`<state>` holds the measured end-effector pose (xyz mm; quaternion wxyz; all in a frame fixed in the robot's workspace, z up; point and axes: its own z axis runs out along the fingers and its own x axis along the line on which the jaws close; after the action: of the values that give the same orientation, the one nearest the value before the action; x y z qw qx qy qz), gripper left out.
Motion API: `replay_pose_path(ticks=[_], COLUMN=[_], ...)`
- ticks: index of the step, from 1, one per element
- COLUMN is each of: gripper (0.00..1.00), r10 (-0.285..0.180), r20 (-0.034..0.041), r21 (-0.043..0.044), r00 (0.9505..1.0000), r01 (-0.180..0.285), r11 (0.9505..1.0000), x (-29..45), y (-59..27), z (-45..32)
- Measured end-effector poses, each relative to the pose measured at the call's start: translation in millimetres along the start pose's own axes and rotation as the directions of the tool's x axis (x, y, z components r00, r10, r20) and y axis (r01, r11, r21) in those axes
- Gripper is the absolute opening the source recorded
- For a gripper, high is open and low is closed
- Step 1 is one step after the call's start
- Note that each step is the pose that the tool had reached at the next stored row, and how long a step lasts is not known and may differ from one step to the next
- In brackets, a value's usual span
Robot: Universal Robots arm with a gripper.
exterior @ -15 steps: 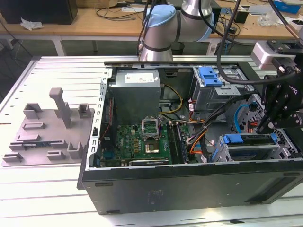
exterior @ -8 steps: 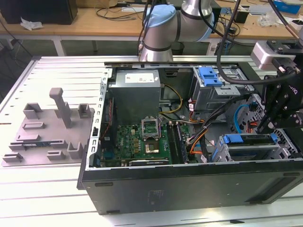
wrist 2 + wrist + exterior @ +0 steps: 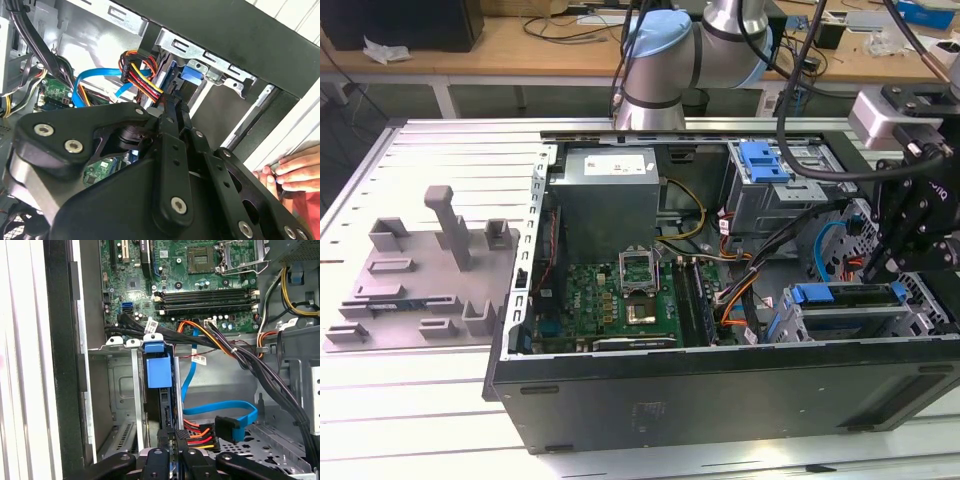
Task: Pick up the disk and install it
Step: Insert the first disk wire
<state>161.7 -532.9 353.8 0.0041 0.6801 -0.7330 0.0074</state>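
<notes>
My tool (image 3: 172,434) sits near the open top of the computer case (image 3: 720,385), which lies on its side on the bench (image 3: 420,400). Its fingers are drawn in narrow on the near end of the disk (image 3: 159,372), so I read it as gripping the disk.

The disk stands on its thin edge inside the metal drive cage (image 3: 125,390), in the corner of the case at the exterior view's right. Its long axis runs from my tool straight toward the motherboard (image 3: 200,280). The blue end of the frame leads that way, and the flat faces are turned toward the cage walls. In the exterior view that axis lies left to right, blue end at the left.

I judge the step in hand to be seating the disk. To do it well I would keep the disk square to the cage walls and press only along its long axis, with no twist. The bundle of red, orange and yellow wires (image 3: 197,432) and the blue ribbon cable (image 3: 235,410) lie just beside my fingers and could snag. A person's hands are beyond the case edge.
</notes>
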Motion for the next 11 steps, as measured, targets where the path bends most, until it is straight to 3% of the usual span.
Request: replay_pose_path(ticks=[5,11], gripper=[0.16,0.16], r10=[-0.031,-0.032], r20=[0.0001,0.0002], r21=[0.0005,0.0005], r00=[0.9995,0.9995], r01=[0.031,0.032], r11=[0.9995,0.9995], x=[0.0,0.0], y=[0.2,0.2], z=[0.5,0.6])
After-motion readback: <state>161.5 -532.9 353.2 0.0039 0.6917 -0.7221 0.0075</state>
